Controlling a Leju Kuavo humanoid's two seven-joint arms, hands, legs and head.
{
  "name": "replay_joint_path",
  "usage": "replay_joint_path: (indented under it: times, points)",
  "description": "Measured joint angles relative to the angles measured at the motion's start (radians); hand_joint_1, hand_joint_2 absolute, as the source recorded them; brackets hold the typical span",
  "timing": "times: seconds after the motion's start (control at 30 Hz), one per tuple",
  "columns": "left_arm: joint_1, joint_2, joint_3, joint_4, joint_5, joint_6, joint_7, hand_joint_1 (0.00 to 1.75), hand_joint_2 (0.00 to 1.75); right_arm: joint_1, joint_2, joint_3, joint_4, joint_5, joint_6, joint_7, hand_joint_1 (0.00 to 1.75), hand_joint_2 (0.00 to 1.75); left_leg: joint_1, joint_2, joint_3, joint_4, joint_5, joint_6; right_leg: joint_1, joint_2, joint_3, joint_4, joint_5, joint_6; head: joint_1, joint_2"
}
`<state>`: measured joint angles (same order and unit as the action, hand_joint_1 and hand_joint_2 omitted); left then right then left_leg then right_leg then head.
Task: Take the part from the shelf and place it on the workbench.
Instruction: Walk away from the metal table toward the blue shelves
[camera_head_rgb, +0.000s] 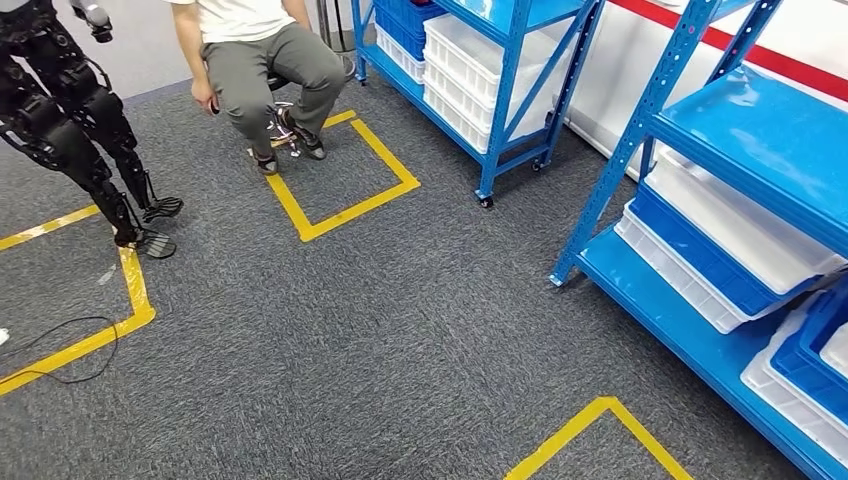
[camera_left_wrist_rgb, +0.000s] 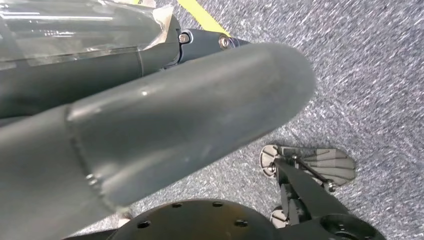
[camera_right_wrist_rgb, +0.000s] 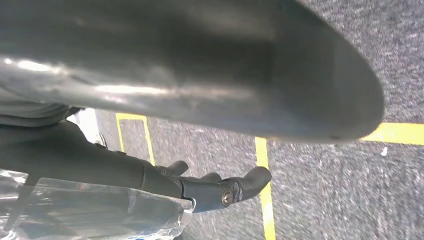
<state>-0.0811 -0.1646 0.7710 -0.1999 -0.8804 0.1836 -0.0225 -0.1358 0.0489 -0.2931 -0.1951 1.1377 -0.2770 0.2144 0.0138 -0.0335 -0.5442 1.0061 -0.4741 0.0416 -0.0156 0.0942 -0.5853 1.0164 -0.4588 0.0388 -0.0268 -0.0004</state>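
Carpet (camera_head_rgb: 400, 330) lies beneath both hanging hands. Left hand (camera_left_wrist_rgb: 165, 125) and right hand (camera_right_wrist_rgb: 200, 185) each show a thumb and extended dark fingers with nothing held; fingers appear apart. Blue shelf (camera_head_rgb: 700, 120), holding white and blue bins (camera_head_rgb: 720, 240), stands ahead; no individual part is distinguishable.

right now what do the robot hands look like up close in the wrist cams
The left robot hand has a thick, smooth, matte grey thumb with a rounded tip, and slimmer dark grey fingers with small silver screws at the joints. The right robot hand looks the same: a broad grey thumb and darker fingers with a silver screw. Clear plastic film wraps part of each.
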Motion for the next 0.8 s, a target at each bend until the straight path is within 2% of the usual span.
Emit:
replay_joint_path:
  times: [0.03,0.07,0.13,0.17,0.2,0.23,0.27,0.3,0.33,0.37,0.4,0.43,0.47,0.5,0.53,0.57,0.6,0.63,0.67,0.7,0.73,0.77,0.8]
  points:
    - [0.0,0.0,0.0,0.0,0.0,0.0,-0.004,0.0,0.0,-0.001,0.0,-0.001,0.0,0.0,0.0,0.0,0.0,0.0,0.001,0.013,0.0,-0.005,0.004,0.007,0.002,-0.026,-0.018,0.037,-0.021,-0.003,0.003,0.0]
    - [0.001,0.0,0.0,0.0,0.0,0.001,-0.007,0.0,0.0,-0.002,0.0,-0.001,0.0,0.0,-0.001,0.0,0.0,0.0,0.0,0.027,-0.001,-0.007,0.006,0.012,0.001,-0.056,-0.046,0.097,-0.051,-0.008,0.005,0.0]
    - [0.003,0.001,0.0,0.0,0.0,0.002,-0.01,0.0,0.0,-0.004,0.002,-0.003,0.0,0.001,-0.001,-0.001,0.0,0.0,-0.003,0.056,-0.004,-0.007,0.006,0.014,0.0,-0.078,-0.109,0.227,-0.108,-0.011,0.008,0.0]
    - [0.004,0.001,0.0,0.0,0.0,0.003,-0.01,0.0,0.0,-0.004,0.002,-0.004,0.0,0.001,-0.001,-0.001,0.0,0.0,-0.004,0.07,-0.005,-0.007,0.006,0.014,-0.001,-0.081,-0.126,0.265,-0.121,-0.007,0.008,0.0]
    - [0.004,0.001,0.0,0.0,0.0,0.003,-0.01,0.0,0.0,-0.002,0.002,-0.005,0.0,0.0,-0.001,-0.001,0.0,0.0,-0.004,0.082,-0.005,-0.007,0.005,0.014,-0.001,-0.084,-0.121,0.262,-0.116,0.001,0.009,0.0]
    - [0.003,0.001,0.0,0.0,0.0,0.002,-0.01,0.0,0.0,-0.001,0.002,-0.006,0.0,0.0,-0.001,-0.001,0.0,0.0,-0.004,0.093,-0.005,-0.006,0.005,0.013,-0.001,-0.09,-0.095,0.219,-0.097,0.009,0.009,0.0]
    - [0.003,0.0,0.0,0.0,0.0,0.002,-0.01,0.0,0.0,-0.001,0.002,-0.007,0.0,0.0,-0.001,-0.001,0.0,0.0,-0.004,0.105,-0.003,-0.006,0.003,0.011,-0.001,-0.107,-0.052,0.145,-0.071,0.016,0.01,0.0]
    - [0.003,0.0,0.0,0.0,0.0,0.002,-0.01,0.0,0.0,-0.002,0.001,-0.007,0.0,0.0,-0.001,-0.001,0.0,0.0,-0.007,0.116,-0.001,-0.006,0.002,0.008,0.0,-0.132,-0.01,0.07,-0.045,0.018,0.011,0.0]
    - [0.004,0.0,0.0,0.0,0.0,0.002,-0.01,0.0,0.0,-0.004,0.001,-0.007,0.0,0.0,-0.001,-0.001,0.0,0.0,-0.009,0.126,0.002,-0.005,-0.001,0.003,0.004,-0.155,0.022,0.013,-0.026,0.016,0.011,0.0]
    - [0.003,0.0,0.0,0.0,0.0,0.002,-0.01,0.0,0.0,-0.005,0.002,-0.007,0.0,0.0,-0.001,-0.001,0.0,0.0,-0.011,0.135,0.007,-0.005,-0.004,-0.003,0.008,-0.169,0.038,-0.02,-0.014,0.009,0.01,0.0]
    - [0.003,0.0,0.0,0.0,0.0,0.002,-0.01,0.0,0.0,-0.006,0.002,-0.007,0.0,0.0,-0.001,-0.001,0.0,0.0,-0.013,0.144,0.012,-0.006,-0.007,-0.009,0.013,-0.171,0.039,-0.026,-0.01,0.0,0.01,0.0]
    - [0.001,-0.001,0.0,0.0,0.0,0.002,-0.009,0.0,0.0,-0.006,0.002,-0.008,0.0,0.0,-0.001,-0.001,0.0,0.0,-0.013,0.155,0.016,-0.007,-0.01,-0.015,0.016,-0.16,0.037,-0.028,-0.007,-0.008,0.01,0.0]
    - [0.0,-0.001,0.0,0.0,0.0,0.002,-0.009,0.0,0.0,-0.006,0.002,-0.008,0.0,0.0,-0.001,-0.001,0.0,0.0,-0.01,0.153,0.019,-0.004,-0.013,-0.022,0.009,-0.148,0.037,-0.03,-0.005,-0.016,0.009,0.0]
    - [-0.001,-0.001,0.0,0.0,0.0,0.002,-0.009,0.0,0.0,-0.006,0.001,-0.008,0.0,0.0,-0.001,0.0,0.0,0.0,-0.007,0.134,0.016,0.008,-0.025,-0.029,0.003,-0.136,0.04,-0.032,-0.001,-0.024,0.008,0.0]
    - [-0.002,-0.001,0.0,0.0,0.0,0.002,-0.009,0.0,0.0,-0.006,0.002,-0.008,0.0,0.0,-0.001,0.0,0.0,0.0,-0.004,0.106,0.005,0.038,-0.048,-0.035,-0.003,-0.124,0.042,-0.034,0.003,-0.033,0.005,0.0]
    - [-0.001,0.0,0.0,0.0,0.0,0.001,-0.009,0.0,0.0,-0.007,0.002,-0.009,0.0,0.0,-0.001,0.0,0.0,0.0,-0.002,0.072,-0.016,0.087,-0.079,-0.04,-0.009,-0.114,0.044,-0.035,0.007,-0.041,0.004,0.0]
    - [0.0,0.0,0.0,0.0,0.0,0.001,-0.009,0.0,0.0,-0.008,0.003,-0.009,0.0,0.0,-0.001,0.001,0.0,0.0,-0.001,0.047,-0.046,0.153,-0.116,-0.042,-0.006,-0.102,0.042,-0.035,0.008,-0.045,0.002,0.0]
    - [0.002,0.0,0.0,0.0,0.0,0.001,-0.009,0.0,0.0,-0.008,0.004,-0.009,0.0,0.0,-0.001,0.001,0.0,0.0,-0.001,0.037,-0.078,0.222,-0.146,-0.044,-0.004,-0.09,0.041,-0.035,0.009,-0.047,0.002,0.0]
    - [0.003,0.0,0.0,0.0,0.0,0.001,-0.009,0.0,0.0,-0.007,0.005,-0.009,0.0,0.0,0.0,0.001,0.0,0.0,-0.001,0.033,-0.102,0.27,-0.159,-0.045,-0.003,-0.076,0.041,-0.034,0.009,-0.048,0.002,0.0]
    - [0.004,0.001,0.0,0.0,0.0,0.001,-0.009,0.0,0.0,-0.005,0.005,-0.009,0.0,0.0,0.0,0.001,0.0,0.0,0.0,0.031,-0.113,0.286,-0.153,-0.045,-0.002,-0.062,0.041,-0.034,0.009,-0.047,0.001,0.0]
    - [0.005,0.001,0.0,0.0,0.001,0.001,-0.009,0.0,0.0,-0.004,0.005,-0.01,0.0,0.0,0.001,0.001,0.0,0.0,0.001,0.029,-0.101,0.255,-0.123,-0.044,-0.002,-0.047,0.043,-0.033,0.009,-0.047,0.001,0.0]
    - [0.005,0.001,0.0,0.0,0.001,0.001,-0.009,0.0,0.0,-0.003,0.005,-0.011,0.0,-0.001,0.002,0.0,0.0,0.0,0.003,0.022,-0.073,0.192,-0.083,-0.042,-0.002,-0.032,0.045,-0.032,0.009,-0.047,0.001,0.0]
    - [0.005,0.002,0.0,0.0,0.001,0.001,-0.009,0.0,0.0,-0.003,0.006,-0.012,0.0,-0.001,0.002,0.0,0.0,0.0,0.006,-0.001,-0.04,0.118,-0.048,-0.039,-0.002,-0.019,0.045,-0.031,0.009,-0.046,0.001,0.0]
